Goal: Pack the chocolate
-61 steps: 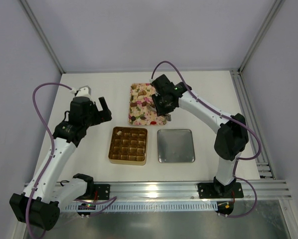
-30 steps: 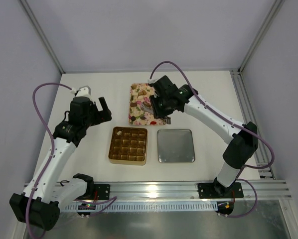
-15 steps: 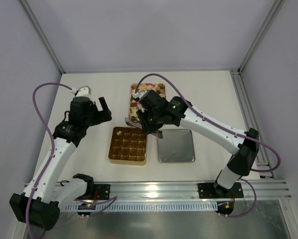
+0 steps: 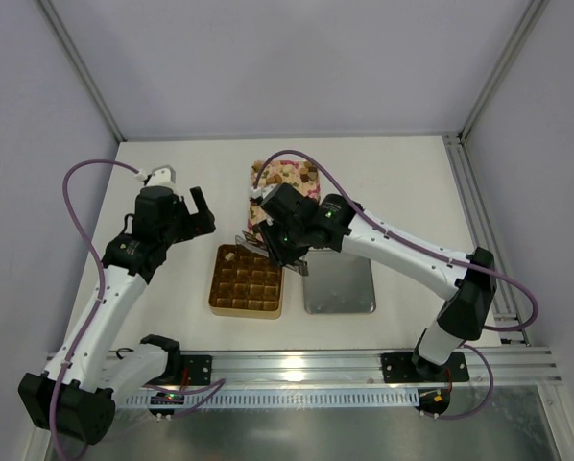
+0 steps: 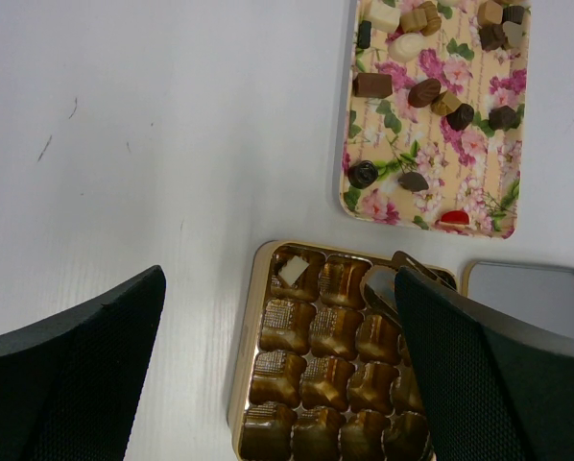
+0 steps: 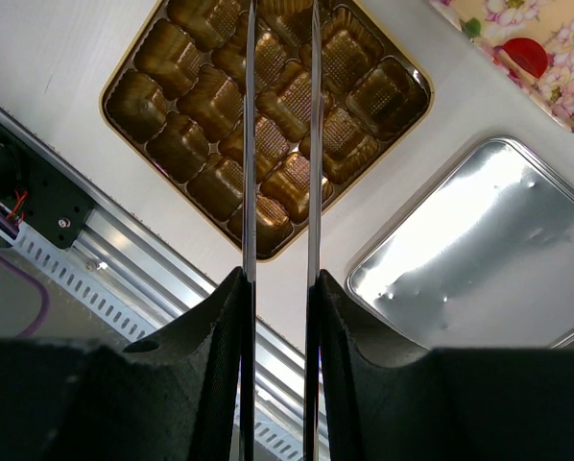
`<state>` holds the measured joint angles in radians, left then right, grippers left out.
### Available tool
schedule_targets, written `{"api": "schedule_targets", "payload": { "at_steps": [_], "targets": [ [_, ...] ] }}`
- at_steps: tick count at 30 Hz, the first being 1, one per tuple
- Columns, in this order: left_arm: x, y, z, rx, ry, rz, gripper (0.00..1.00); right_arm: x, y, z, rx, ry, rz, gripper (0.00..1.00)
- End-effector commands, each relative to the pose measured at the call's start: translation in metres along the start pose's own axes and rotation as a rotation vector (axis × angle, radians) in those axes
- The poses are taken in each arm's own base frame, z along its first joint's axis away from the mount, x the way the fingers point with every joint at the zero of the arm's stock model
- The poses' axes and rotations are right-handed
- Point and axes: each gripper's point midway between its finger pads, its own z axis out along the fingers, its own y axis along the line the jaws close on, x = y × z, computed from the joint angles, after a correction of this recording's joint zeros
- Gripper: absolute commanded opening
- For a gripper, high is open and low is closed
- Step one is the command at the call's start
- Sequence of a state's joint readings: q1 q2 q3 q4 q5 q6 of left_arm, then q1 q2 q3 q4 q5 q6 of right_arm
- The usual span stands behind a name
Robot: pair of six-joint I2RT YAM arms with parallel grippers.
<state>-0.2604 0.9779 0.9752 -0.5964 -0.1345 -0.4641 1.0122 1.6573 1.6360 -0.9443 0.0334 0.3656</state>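
Note:
The gold box (image 4: 214, 279) with its brown grid lies mid-table, a cream-white chocolate (image 5: 293, 272) in its far-left cell. Several more chocolates (image 5: 424, 92) sit on the pink flowered tray (image 5: 346, 154) behind it. My right gripper (image 4: 277, 259) carries two long thin metal blades over the box's far row. In the left wrist view a dark piece (image 5: 381, 288) seems pinched at their tips. In the right wrist view the blades (image 6: 281, 29) run parallel, a narrow gap apart, above empty cells (image 6: 186, 144). My left gripper (image 4: 193, 206) hangs open, left of and above the box (image 5: 249, 355).
A square silver lid (image 4: 339, 280) lies right of the box, also seen in the right wrist view (image 6: 479, 250). A red piece (image 5: 454, 218) sits at the tray's near corner. The aluminium rail (image 4: 306, 365) runs along the near table edge.
My right arm has swung from the flowered tray forward and left until its blades are over the box's far row. The left arm has not moved.

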Motion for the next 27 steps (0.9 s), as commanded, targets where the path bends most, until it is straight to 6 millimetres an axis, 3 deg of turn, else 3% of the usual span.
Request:
{"api": "schedule_targets", "payload": {
  "at_steps": [1, 13, 25, 27],
  "targets": [
    [-0.005, -0.002, -0.002, 0.01, -0.02, -0.002, 1.0, -0.011, 0.01, 0.006, -0.031, -0.036, 0.006, 0.34],
    [-0.005, -0.001, -0.003, 0.007, -0.023, -0.003, 1.0, -0.004, 0.008, 0.021, -0.023, -0.006, 0.002, 0.39],
    [-0.005, -0.001, -0.002, 0.003, -0.023, -0.004, 1.0, -0.007, 0.008, 0.018, -0.017, -0.017, -0.009, 0.45],
    [-0.005, 0.0, -0.003, 0.003, -0.023, -0.003, 1.0, -0.015, -0.003, 0.012, 0.02, -0.04, -0.002, 0.45]
  ]
}}
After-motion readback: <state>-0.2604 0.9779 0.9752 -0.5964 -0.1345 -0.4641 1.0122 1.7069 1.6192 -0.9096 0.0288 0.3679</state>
